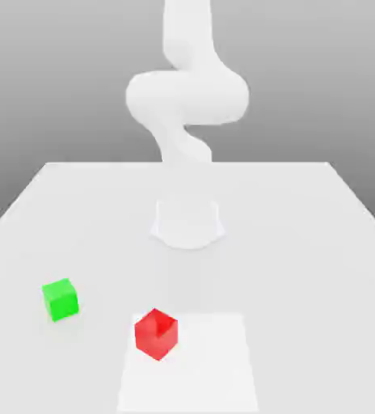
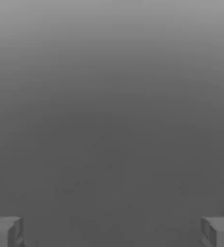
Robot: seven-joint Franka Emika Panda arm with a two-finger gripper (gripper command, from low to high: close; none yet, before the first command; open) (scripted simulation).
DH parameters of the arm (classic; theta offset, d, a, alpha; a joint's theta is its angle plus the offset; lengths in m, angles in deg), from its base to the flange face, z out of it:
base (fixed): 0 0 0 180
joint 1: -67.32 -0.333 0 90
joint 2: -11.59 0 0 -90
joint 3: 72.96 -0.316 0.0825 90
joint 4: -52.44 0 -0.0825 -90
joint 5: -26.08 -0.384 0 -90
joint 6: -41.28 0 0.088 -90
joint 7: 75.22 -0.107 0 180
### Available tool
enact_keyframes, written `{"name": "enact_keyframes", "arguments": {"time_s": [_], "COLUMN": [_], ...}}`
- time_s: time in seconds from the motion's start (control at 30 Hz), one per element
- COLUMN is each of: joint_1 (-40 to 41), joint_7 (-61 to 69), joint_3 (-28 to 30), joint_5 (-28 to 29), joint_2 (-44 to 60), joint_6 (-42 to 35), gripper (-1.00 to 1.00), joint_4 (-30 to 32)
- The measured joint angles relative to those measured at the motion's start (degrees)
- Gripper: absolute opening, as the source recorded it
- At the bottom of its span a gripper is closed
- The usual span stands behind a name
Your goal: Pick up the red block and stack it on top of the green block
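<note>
Nothing is yet done: the red block (image 1: 156, 333) is seen on the desk (image 1: 320, 242), right of and nearer than the green block (image 1: 60, 299). The end effector (image 2: 112, 230) is spread wide, empty.

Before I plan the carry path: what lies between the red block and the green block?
Nothing: in the exterior view only bare table separates the red block from the green block.
</note>
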Motion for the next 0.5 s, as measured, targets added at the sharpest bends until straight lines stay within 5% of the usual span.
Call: {"name": "enact_keyframes", "arguments": {"time_s": [0.5], "joint_1": [4.29], "joint_7": [-17.32], "joint_3": [0.09], "joint_5": [-3.29], "joint_2": [32.41], "joint_6": [19.67], "gripper": [0.00], "joint_4": [19.65]}}
